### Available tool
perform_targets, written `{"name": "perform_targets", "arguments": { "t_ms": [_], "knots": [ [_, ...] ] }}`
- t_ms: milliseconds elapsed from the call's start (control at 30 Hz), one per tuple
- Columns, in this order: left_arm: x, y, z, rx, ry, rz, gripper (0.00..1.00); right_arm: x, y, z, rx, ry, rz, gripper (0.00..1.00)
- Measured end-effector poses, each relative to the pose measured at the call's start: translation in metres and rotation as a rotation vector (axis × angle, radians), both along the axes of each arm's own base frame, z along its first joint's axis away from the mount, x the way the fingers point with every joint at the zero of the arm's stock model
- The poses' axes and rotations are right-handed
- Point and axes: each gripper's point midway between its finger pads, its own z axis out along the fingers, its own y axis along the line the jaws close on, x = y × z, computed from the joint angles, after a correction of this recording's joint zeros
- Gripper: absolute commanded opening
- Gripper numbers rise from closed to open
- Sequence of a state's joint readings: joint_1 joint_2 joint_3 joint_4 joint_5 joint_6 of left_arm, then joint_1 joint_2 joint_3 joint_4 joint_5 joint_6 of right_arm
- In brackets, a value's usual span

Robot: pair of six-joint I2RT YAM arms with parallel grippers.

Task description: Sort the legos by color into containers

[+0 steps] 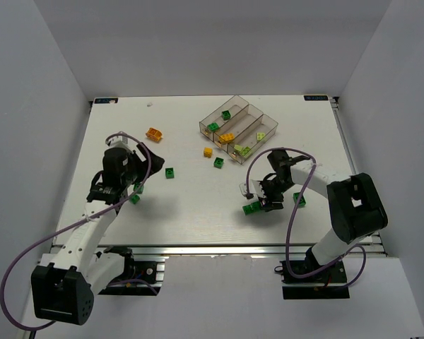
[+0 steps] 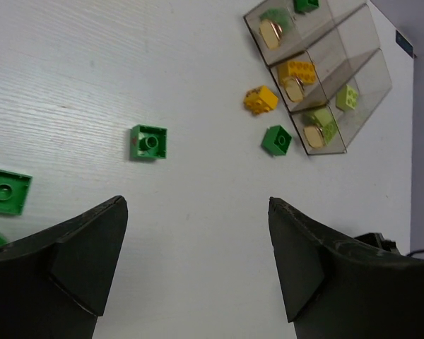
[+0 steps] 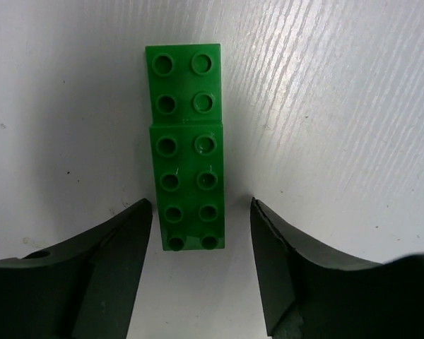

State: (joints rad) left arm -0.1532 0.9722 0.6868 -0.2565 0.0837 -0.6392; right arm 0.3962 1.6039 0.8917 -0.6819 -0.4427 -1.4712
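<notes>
Plastic of the long green lego (image 3: pixel 186 148) looks light, stiff, slick: pinch its long sides. Right hand (image 3: pixel 200 212), open, straddles its six-o'clock end without touching; left hand (image 2: pixel 196 205) gapes empty.

Glossy smooth plastic on green lego (image 3: pixel 186 148); clear shiny plastic containers (image 2: pixel 367 60); matt white grained table (image 3: pixel 339 106).

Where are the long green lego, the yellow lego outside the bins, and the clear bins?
long green lego (image 3: pixel 187 176), right wrist view, studded top.
yellow lego (image 2: pixel 261 99), left wrist view, its top face.
clear bins (image 2: pixel 360 56), left wrist view, bare middle-bin wall.
</notes>
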Motion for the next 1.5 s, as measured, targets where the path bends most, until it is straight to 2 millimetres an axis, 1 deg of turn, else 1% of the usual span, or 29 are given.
{"name": "perform_targets", "arguments": {
  "t_ms": [33, 67, 133, 167, 233, 267, 333, 433, 533, 633, 767, 800, 867, 933, 1067, 1233, 1333, 1500],
  "knots": [
    [-0.001, -0.004, -0.001, -0.011, -0.005, -0.021, 0.90, 0.000, 0.000, -0.001, 0.000, 0.003, -0.002, 0.59],
    [-0.002, -0.008, -0.002, -0.023, -0.008, -0.043, 0.90, 0.000, 0.000, -0.001, 0.000, 0.003, -0.001, 0.52],
    [-0.005, -0.016, -0.006, -0.048, -0.018, -0.089, 0.90, 0.000, 0.000, -0.001, 0.000, 0.004, 0.001, 0.44],
    [-0.007, -0.020, -0.007, -0.059, -0.023, -0.111, 0.90, -0.001, 0.000, -0.001, -0.001, 0.005, 0.002, 0.36],
    [-0.011, -0.029, -0.008, -0.091, -0.042, -0.163, 0.90, -0.001, 0.000, -0.001, 0.001, 0.006, 0.004, 0.30],
    [-0.014, -0.034, -0.008, -0.108, -0.053, -0.191, 0.90, -0.001, 0.000, -0.001, 0.002, 0.007, 0.005, 0.23],
    [-0.018, -0.043, -0.007, -0.141, -0.067, -0.237, 0.89, -0.003, 0.000, -0.001, 0.001, 0.011, 0.007, 0.17],
    [-0.022, -0.054, 0.000, -0.186, -0.095, -0.299, 0.89, -0.007, 0.000, 0.001, 0.005, 0.030, 0.005, 0.00],
    [-0.023, -0.066, 0.013, -0.227, -0.138, -0.352, 0.89, -0.008, 0.006, 0.011, 0.033, 0.055, -0.019, 0.00],
    [-0.026, -0.081, 0.019, -0.272, -0.159, -0.402, 0.89, 0.005, 0.023, 0.033, 0.107, 0.062, -0.080, 0.00],
    [-0.035, -0.108, 0.012, -0.354, -0.132, -0.468, 0.89, 0.029, 0.051, 0.071, 0.247, 0.049, -0.186, 0.00],
    [-0.037, -0.115, 0.009, -0.375, -0.124, -0.482, 0.89, 0.032, 0.055, 0.076, 0.269, 0.045, -0.201, 0.00],
    [-0.040, -0.127, 0.003, -0.418, -0.098, -0.505, 0.88, 0.043, 0.067, 0.093, 0.332, 0.028, -0.256, 0.00],
    [-0.042, -0.137, -0.003, -0.449, -0.072, -0.521, 0.88, 0.049, 0.076, 0.102, 0.369, 0.017, -0.292, 0.00],
    [-0.037, -0.144, -0.003, -0.488, -0.067, -0.525, 0.88, 0.059, 0.093, 0.119, 0.428, -0.023, -0.324, 0.00],
    [-0.025, -0.153, 0.004, -0.540, -0.075, -0.538, 0.87, 0.064, 0.117, 0.135, 0.483, -0.084, -0.315, 0.00],
    [-0.021, -0.158, 0.005, -0.568, -0.071, -0.550, 0.85, 0.062, 0.129, 0.140, 0.497, -0.101, -0.304, 0.00],
    [-0.022, -0.164, 0.005, -0.598, -0.052, -0.576, 0.78, 0.057, 0.143, 0.143, 0.513, -0.106, -0.289, 0.00]
  ]
}}
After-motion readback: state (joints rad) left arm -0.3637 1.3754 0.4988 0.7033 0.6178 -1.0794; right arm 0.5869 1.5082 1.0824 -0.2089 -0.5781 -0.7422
